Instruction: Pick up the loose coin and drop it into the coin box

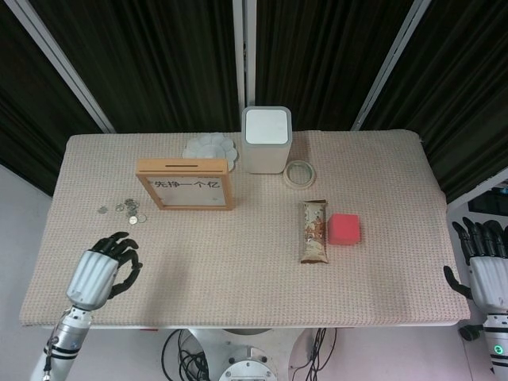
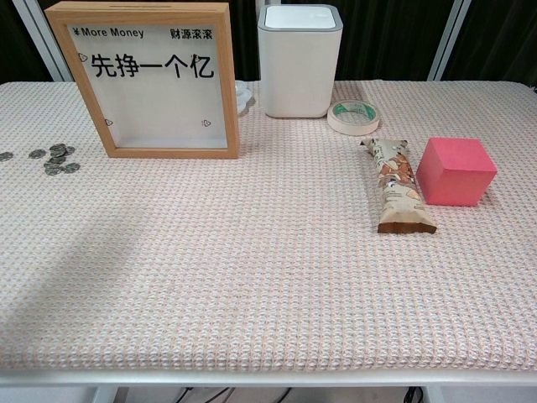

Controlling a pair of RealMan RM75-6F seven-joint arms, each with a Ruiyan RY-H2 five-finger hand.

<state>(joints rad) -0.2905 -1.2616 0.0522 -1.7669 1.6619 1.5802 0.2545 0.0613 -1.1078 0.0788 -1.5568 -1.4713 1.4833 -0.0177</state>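
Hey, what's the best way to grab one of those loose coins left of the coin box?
Pick the outlying coin, apart from the cluster. It lies flat on the cloth, so come straight down with the left hand and pinch its opposite edges with fingertips.

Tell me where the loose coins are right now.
The coins lie scattered on the table's left side, just left of the wooden coin box; in the head view the left hand is nearer the front edge, apart from them.
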